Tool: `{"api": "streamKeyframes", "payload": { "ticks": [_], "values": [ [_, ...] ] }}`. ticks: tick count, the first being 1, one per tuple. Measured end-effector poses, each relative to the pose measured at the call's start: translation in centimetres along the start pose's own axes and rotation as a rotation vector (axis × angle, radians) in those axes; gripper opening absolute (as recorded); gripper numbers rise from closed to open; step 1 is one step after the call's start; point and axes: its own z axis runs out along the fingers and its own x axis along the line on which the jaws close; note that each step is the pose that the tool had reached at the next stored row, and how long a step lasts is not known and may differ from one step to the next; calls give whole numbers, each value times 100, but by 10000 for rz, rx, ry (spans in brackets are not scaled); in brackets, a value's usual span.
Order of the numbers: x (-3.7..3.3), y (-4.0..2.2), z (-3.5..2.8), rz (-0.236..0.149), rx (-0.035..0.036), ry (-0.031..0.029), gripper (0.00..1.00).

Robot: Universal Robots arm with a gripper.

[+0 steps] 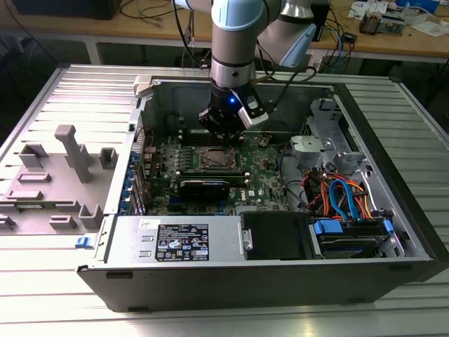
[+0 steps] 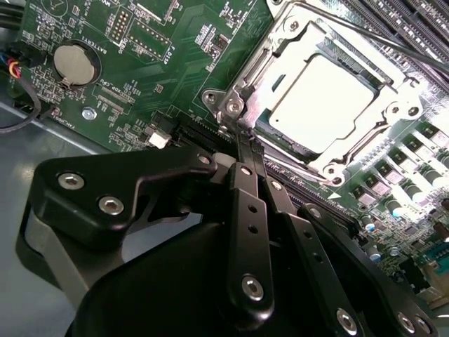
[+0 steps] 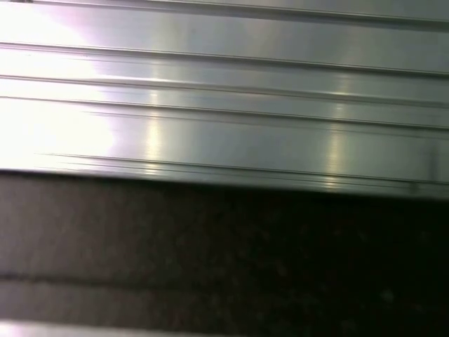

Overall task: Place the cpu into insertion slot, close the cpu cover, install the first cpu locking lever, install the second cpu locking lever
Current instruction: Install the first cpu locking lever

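Note:
In the second wrist view the cpu (image 2: 323, 95), a pale silver square, lies in the insertion slot (image 1: 210, 159) on the green motherboard. The cpu cover (image 2: 282, 43), a silver frame, is folded down flat around it. A thin locking lever (image 2: 379, 43) runs along the far side of the cover. My gripper (image 2: 243, 140) is shut, its two thin black fingers pressed together, and the tips sit at the socket's near corner by a screw post (image 2: 233, 107). I see nothing between the fingers. In the exterior view the gripper (image 1: 223, 135) hangs just behind the socket inside the open computer case.
A coin battery (image 2: 76, 64) and long black RAM slots (image 2: 410, 24) flank the socket. The case holds a power supply (image 1: 179, 242) at the front and a drive bay with blue and orange cables (image 1: 344, 196) at the exterior view's right. A grey fixture (image 1: 70, 151) stands outside on the left.

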Motion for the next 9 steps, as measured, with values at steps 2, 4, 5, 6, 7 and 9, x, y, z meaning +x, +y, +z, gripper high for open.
{"api": "streamKeyframes", "payload": {
  "ticks": [2, 4, 5, 6, 7, 9],
  "values": [
    [-1, -3, 4, 2, 1, 24, 11],
    [-1, -4, 13, 9, 9, 41, 11],
    [-1, -5, 16, 11, 14, 48, 11],
    [-1, -6, 18, 13, 15, 52, 11],
    [-1, -7, 22, 16, 15, 56, 11],
    [-2, -7, 28, 23, 12, 55, 11]
  ]
}}
